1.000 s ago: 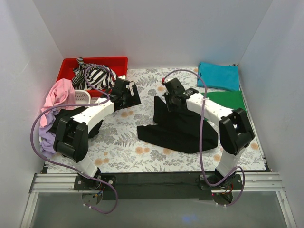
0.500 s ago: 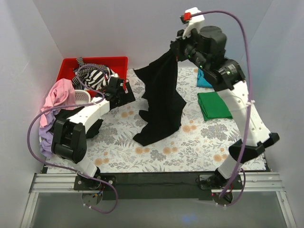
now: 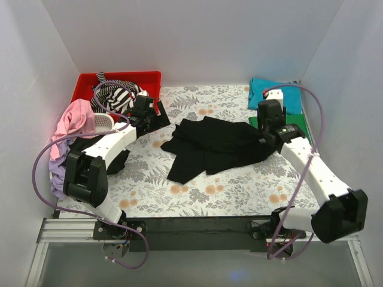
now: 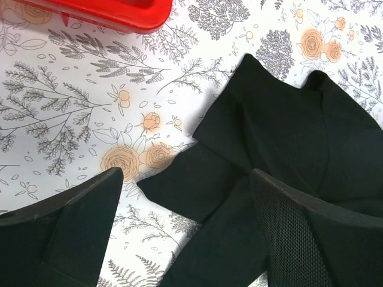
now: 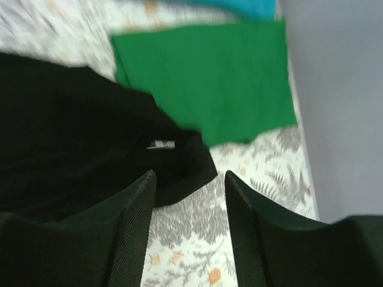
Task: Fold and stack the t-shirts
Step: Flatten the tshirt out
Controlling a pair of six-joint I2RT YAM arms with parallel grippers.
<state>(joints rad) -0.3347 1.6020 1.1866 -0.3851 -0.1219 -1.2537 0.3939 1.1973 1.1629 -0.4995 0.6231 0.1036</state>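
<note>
Because the black t-shirt (image 3: 215, 146) lies rumpled in loose overlapping layers across the middle of the floral table (image 3: 239, 185), the step in hand looks like spreading it flat, ahead of any fold. At the table's left edge a heap of unfolded tees, the pink tee (image 3: 75, 119) above the lilac tee (image 3: 57, 173), slumps around a white basket (image 3: 105, 121). The red bin (image 3: 119, 76) sits in the table's far left corner with the striped tee (image 3: 116, 98) bundled inside. In the far right corner the teal tee (image 3: 287, 95) lies folded, and the folded green tee (image 3: 299, 124) lies just in front of it; the black shirt's collar end reaches the green tee's edge.

The left gripper (image 4: 185, 179) hovers over the shirt's end toward the table's left side, its fingers wide apart with nothing between them. The right gripper (image 5: 190, 176) hangs over the collar end toward the table's right side, fingers parted and empty, with the small white neck label (image 5: 160, 144) just beyond them.

The next move probably calls for each gripper to pinch one outer edge and draw the cloth taut, without dragging the green tee along.
</note>
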